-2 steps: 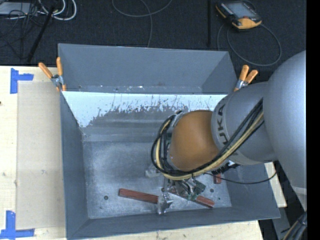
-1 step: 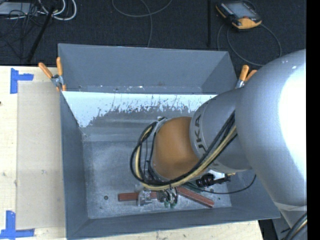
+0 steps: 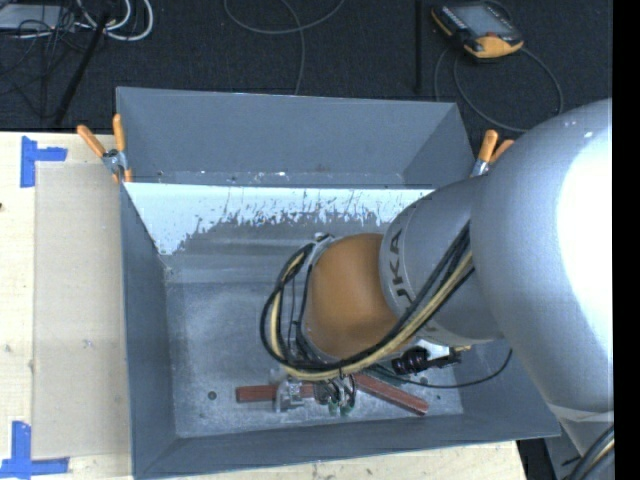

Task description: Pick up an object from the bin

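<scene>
camera view: gripper (image 3: 318, 396) low on the bin (image 3: 150, 368) floor, between left reddish-brown strip (image 3: 256, 394) and right reddish-brown strip (image 3: 400, 396); open or closed, cannot tell. judged: nothing raised, pick pending.

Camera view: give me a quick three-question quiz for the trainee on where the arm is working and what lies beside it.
1. True or false: the gripper is over the part of the grey bin floor nearest the view's lower wall.
2. Which thing lies just to the view's left of the gripper? A) a reddish-brown flat strip B) a blue ball C) a yellow cup
3. Fill in: the second reddish-brown strip lies on the view's ____ side of the gripper.
Key: 1 true; 2 A; 3 right.
</scene>
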You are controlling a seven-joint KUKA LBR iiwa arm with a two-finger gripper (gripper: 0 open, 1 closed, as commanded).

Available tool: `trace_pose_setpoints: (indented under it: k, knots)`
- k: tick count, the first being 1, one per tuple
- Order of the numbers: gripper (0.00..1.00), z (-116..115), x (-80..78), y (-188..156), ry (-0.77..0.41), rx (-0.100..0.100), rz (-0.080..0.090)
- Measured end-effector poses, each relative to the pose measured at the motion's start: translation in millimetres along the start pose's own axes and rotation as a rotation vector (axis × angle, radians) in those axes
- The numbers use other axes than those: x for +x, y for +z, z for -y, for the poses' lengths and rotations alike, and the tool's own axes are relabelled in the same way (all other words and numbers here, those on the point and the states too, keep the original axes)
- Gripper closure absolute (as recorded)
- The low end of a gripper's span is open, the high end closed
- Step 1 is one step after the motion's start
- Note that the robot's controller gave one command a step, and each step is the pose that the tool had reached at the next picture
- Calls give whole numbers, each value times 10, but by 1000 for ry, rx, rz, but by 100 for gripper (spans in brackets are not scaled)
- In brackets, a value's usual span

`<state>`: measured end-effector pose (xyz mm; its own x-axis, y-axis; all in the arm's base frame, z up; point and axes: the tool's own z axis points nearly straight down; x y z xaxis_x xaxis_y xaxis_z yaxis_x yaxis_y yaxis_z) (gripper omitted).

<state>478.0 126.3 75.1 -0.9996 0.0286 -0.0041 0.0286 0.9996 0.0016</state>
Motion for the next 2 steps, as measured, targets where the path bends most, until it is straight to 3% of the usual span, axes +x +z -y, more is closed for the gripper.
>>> trace_pose_setpoints:
  k: [1, 2]
  knots:
    - [100, 0, 0, 0, 0, 0, 0]
    - [100, -143, -256, -2020, 6, 2, -6]
